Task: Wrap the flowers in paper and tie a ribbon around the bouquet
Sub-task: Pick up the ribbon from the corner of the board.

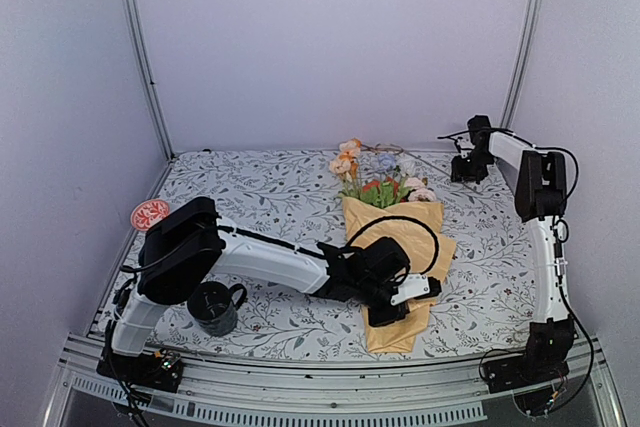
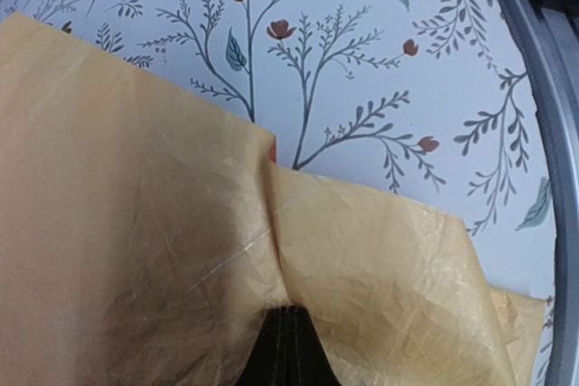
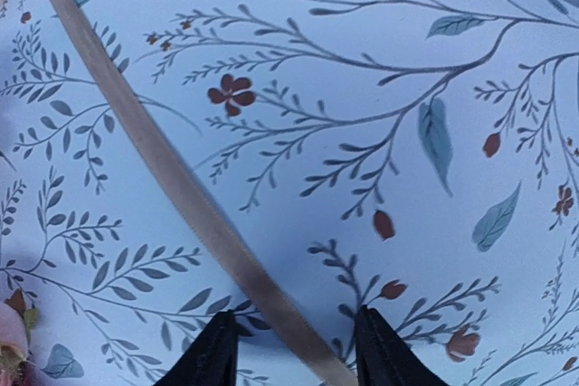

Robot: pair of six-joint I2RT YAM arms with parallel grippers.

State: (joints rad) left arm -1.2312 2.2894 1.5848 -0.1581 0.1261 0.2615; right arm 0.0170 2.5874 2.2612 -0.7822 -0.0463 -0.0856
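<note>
The bouquet lies mid-table: peach, orange and white flowers (image 1: 380,179) stick out of the far, wide end of a mustard-yellow paper (image 1: 400,232) cone. My left gripper (image 1: 388,315) rests on the cone's near, narrow end. In the left wrist view it (image 2: 289,339) is shut, its tips pressed against the paper (image 2: 136,223) where two flaps overlap. I see no paper between the fingers. My right gripper (image 1: 462,175) is at the back right, beyond the flower heads. It (image 3: 298,350) is open low over the cloth, and the flat tan ribbon (image 3: 181,183) runs diagonally between its fingers, untouched.
A black mug (image 1: 215,307) stands near the front left, beside my left arm. A red-and-white round disc (image 1: 150,214) lies at the left edge. The metal frame rail (image 2: 534,133) borders the leaf-printed tablecloth (image 1: 270,187). White walls close in the back and sides.
</note>
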